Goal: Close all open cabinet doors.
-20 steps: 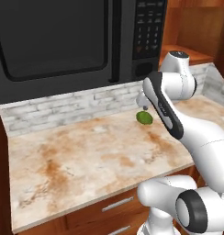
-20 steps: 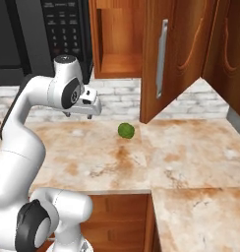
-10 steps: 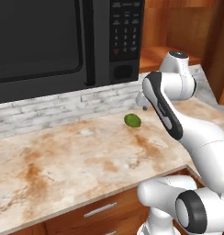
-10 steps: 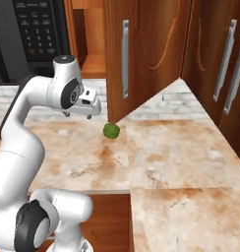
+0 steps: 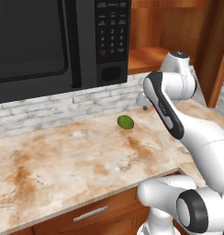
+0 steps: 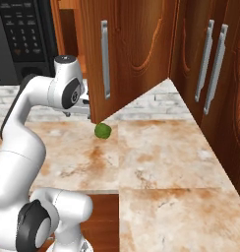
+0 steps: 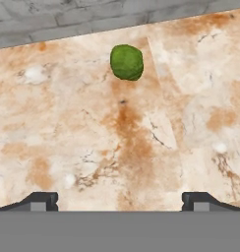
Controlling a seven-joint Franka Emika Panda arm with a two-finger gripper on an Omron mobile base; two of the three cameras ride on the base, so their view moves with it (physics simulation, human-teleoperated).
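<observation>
The open cabinet door [image 6: 124, 54] stands swung out over the counter [image 6: 166, 157], beside the arm. The gripper [image 7: 120, 199] hangs spread wide and empty above a lime [image 7: 126, 62]. Advised — raise the hand, press flat on the door's outer face, push steadily.

1. Setting: a rendered home kitchen.
2. Built-in black microwave [image 5: 54, 43] with keypad, mounted above the surface.
3. Marbled beige stone surface [image 5: 72, 160] meeting a grey brick backsplash [image 5: 49, 108].
4. Reddish-brown wooden cabinet doors [image 6: 134, 49] with vertical silver bar handles [image 6: 105, 59]; one stands open.
5. Drawer front [image 5: 91, 215] below the surface.
6. A small green fruit [image 6: 103, 130] lies on the surface.
</observation>
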